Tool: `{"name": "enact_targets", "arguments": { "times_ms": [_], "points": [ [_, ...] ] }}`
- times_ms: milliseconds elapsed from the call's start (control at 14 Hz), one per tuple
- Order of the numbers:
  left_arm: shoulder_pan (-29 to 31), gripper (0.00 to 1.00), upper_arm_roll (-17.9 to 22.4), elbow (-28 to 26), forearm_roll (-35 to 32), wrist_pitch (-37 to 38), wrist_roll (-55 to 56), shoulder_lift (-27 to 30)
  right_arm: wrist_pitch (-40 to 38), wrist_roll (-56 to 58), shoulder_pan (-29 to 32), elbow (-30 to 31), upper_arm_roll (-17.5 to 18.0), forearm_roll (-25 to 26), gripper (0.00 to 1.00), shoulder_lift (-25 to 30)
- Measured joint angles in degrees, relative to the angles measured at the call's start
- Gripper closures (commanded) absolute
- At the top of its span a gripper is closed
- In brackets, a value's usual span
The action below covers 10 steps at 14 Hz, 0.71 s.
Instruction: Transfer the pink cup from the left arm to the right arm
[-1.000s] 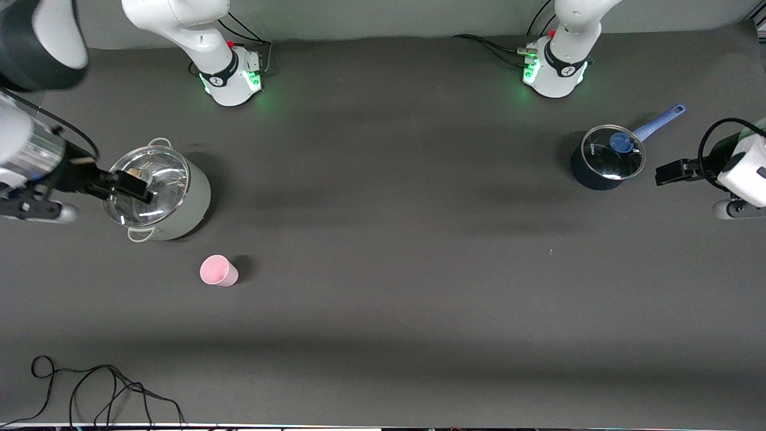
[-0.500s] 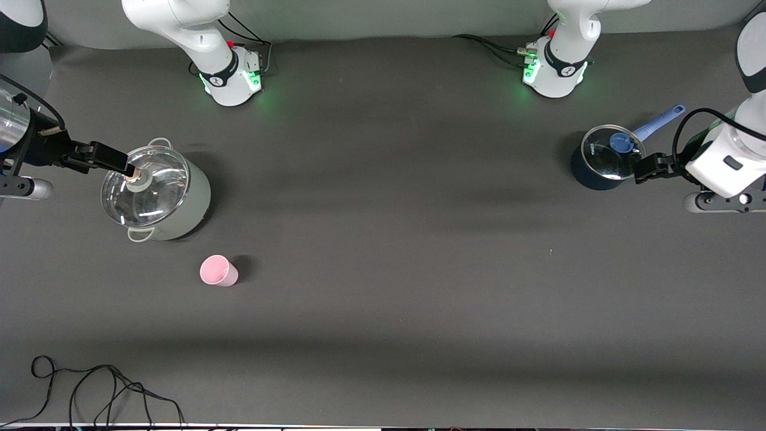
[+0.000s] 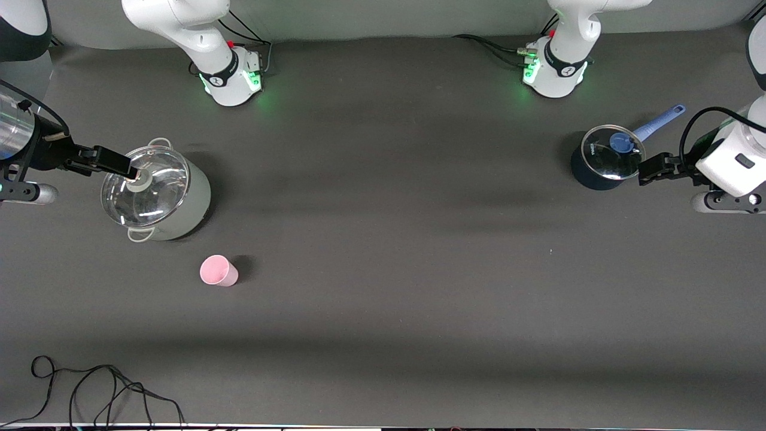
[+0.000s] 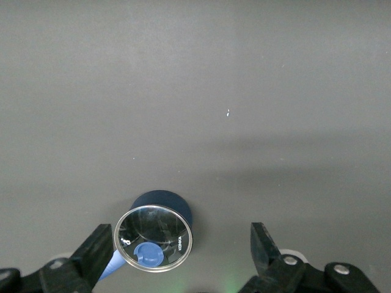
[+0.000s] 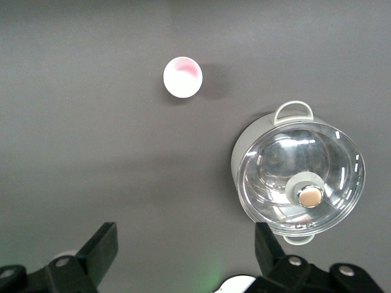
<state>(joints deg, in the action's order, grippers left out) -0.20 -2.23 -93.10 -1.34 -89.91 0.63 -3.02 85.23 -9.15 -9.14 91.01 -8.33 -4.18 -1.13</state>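
A dark grey mat [image 3: 389, 209] covers the whole table, with the two arm bases standing along its upper edge in the front view. The largest thing on it is a pale grey pot [image 3: 157, 191] with a glass lid [image 5: 299, 183], toward the right arm's end of the table. At the left arm's end sits a smaller dark blue saucepan [image 3: 604, 158] with a glass lid, a blue knob and a light blue handle [image 3: 659, 122]. A loose black cable [image 3: 96, 389] lies coiled near the front edge, at the right arm's end.

The right gripper [image 3: 122, 169] hangs high over the edge of the grey pot's lid; its wrist view shows the jaws spread wide, with nothing between them. The left gripper [image 3: 652, 170] hangs just beside the blue saucepan, its jaws also wide and empty in its wrist view.

The pink cup [image 3: 218, 270] stands upright on the mat, mouth up, near the grey pot and nearer to the front camera than it, apart from both grippers.
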Motion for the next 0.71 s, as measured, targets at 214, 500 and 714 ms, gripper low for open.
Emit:
{"name": "enact_targets", "arguments": {
  "times_ms": [214,500,714],
  "points": [
    [0.0,0.0,0.0,0.14,0.02,-0.22,-0.26,0.0,0.0,0.02,0.0,-0.29,-0.03,0.0,0.01,0.0],
    [0.0,0.0,0.0,0.14,0.07,-0.22,-2.11,0.0,0.0,0.6,0.03,-0.35,-0.58,0.05,0.01,0.0],
    [0.0,0.0,0.05,0.14,0.1,-0.21,-2.56,0.0,0.02,2.87,1.85,-0.48,-0.9,0.09,0.01,0.02]
  ]
}}
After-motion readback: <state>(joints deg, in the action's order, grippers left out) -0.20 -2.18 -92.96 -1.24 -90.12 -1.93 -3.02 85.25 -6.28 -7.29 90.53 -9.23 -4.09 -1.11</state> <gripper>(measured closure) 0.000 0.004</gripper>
